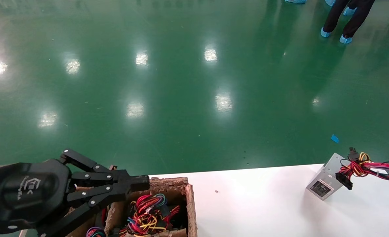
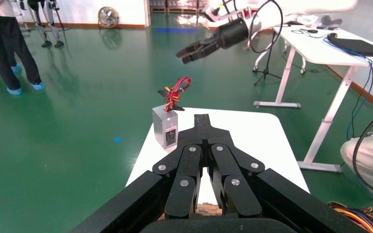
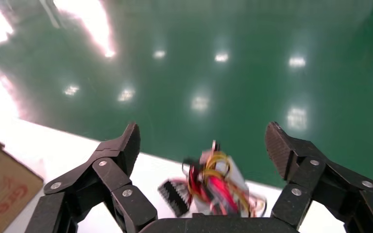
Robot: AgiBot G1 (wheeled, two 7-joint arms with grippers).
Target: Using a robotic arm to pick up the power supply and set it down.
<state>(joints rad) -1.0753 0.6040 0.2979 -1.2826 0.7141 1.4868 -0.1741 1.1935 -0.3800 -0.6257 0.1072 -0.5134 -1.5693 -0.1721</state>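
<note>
The power supply (image 1: 326,182) is a small silver box that stands upright near the far right corner of the white table (image 1: 256,204). Its red, yellow and black wires (image 1: 370,168) spill from the top. In the left wrist view the power supply (image 2: 165,128) stands alone, with my right gripper (image 2: 194,51) hanging above it, apart from it. In its own view my right gripper (image 3: 204,145) is open, and the blurred power supply (image 3: 218,187) lies below the gap, untouched. My left gripper (image 1: 141,183) is shut and empty over the brown crate (image 1: 189,204).
The crate holds a tangle of coloured wires (image 1: 148,214). A cardboard box (image 3: 0,194) sits at the table's other end. People stand on the green floor (image 1: 345,19). A white desk (image 2: 330,48) and a seated person (image 2: 369,155) are beyond the table.
</note>
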